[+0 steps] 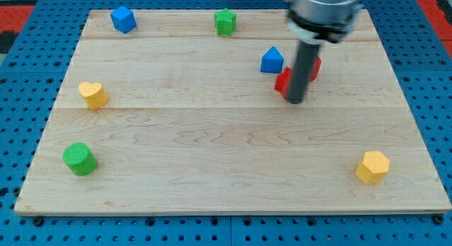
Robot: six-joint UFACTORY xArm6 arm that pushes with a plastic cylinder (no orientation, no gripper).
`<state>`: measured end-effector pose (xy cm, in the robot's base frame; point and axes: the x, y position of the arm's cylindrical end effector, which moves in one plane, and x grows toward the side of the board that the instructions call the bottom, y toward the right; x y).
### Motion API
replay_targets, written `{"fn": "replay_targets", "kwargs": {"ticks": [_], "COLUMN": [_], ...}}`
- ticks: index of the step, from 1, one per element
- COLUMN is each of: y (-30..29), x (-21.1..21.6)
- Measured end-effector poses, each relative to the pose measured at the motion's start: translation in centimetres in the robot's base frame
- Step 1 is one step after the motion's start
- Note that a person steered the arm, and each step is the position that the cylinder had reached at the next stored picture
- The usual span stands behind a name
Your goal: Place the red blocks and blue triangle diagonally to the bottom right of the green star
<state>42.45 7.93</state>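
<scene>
The green star [225,21] sits near the view's top edge of the wooden board [212,168], a little left of centre. The blue triangle [272,61] lies below and right of it. Two red blocks are partly hidden behind my rod: one [283,80] shows at the rod's left, just below the triangle, and the other [316,68] shows at the rod's right. Their shapes cannot be made out. My tip [296,101] rests on the board right in front of the red blocks, touching or nearly touching the left one.
A blue cube [123,19] is at the top left. A yellow heart [92,94] is at the left edge. A green cylinder [79,159] is at the bottom left. A yellow hexagon [372,167] is at the bottom right.
</scene>
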Motion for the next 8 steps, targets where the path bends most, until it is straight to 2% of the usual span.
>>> {"fn": "replay_targets", "kwargs": {"ticks": [1, 2, 3, 4, 5, 6, 7, 8], "y": [1.7, 8.7, 7.6, 3.0, 0.6, 6.8, 17.8, 18.0], "x": [-1.4, 0.4, -1.5, -2.9, -2.7, -2.2, -2.4, -7.0]}}
